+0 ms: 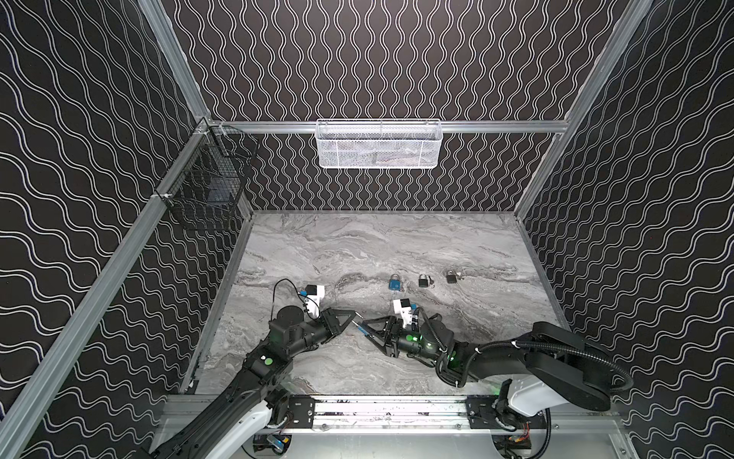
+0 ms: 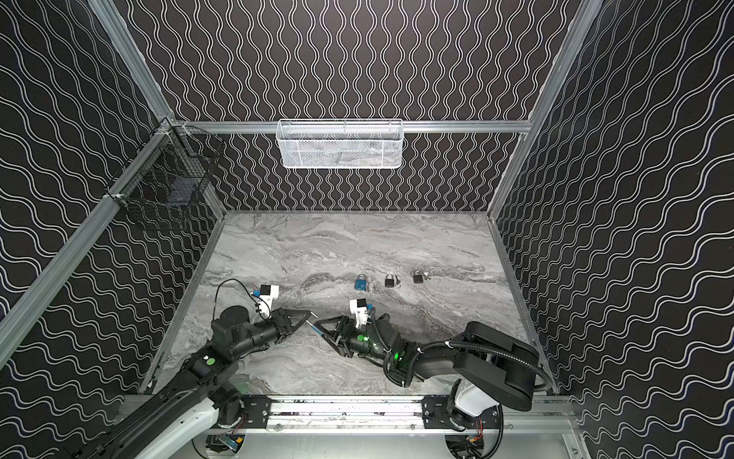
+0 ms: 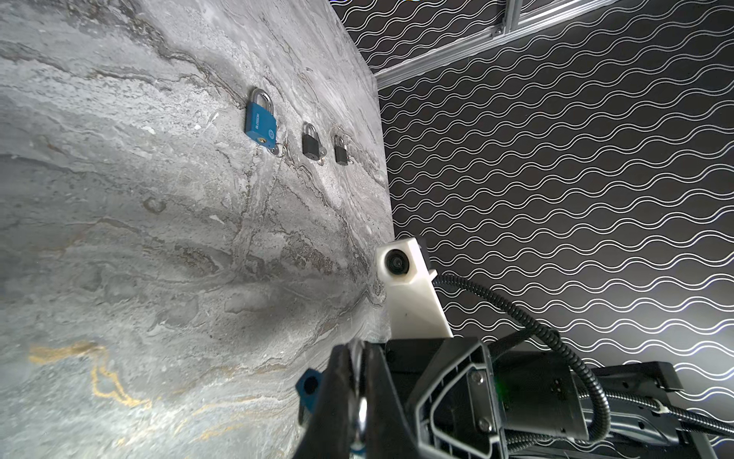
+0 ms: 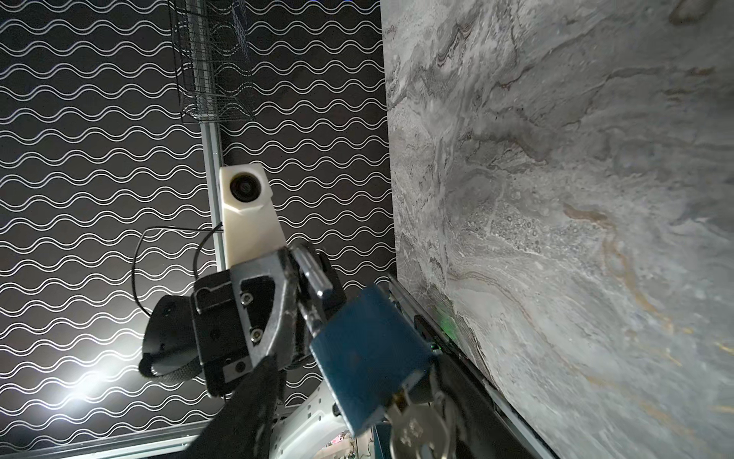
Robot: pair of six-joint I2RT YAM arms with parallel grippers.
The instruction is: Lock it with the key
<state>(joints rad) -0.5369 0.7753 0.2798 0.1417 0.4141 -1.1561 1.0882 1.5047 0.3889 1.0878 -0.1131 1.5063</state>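
Precariously, the left gripper (image 1: 358, 316) clenched the shackle (image 4: 313, 274) of the blue padlock (image 4: 369, 349) above the front middle of the desk (image 1: 397, 246); the right gripper (image 1: 369, 333) had no hold, so turning the key (image 4: 417, 433) could swivel the body loose

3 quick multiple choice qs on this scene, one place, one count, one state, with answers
1. The white basket is: a) hung on the back rail b) on the left wall c) on the right wall
2. Padlocks lying on the table: a) one b) three c) five
3. The left gripper is: a) wide open b) out of view c) shut on a padlock shackle

Answers: 1 a, it hangs from the rail; 2 b, a blue padlock plus two black padlocks; 3 c, its jaws pinch the held padlock by its shackle.
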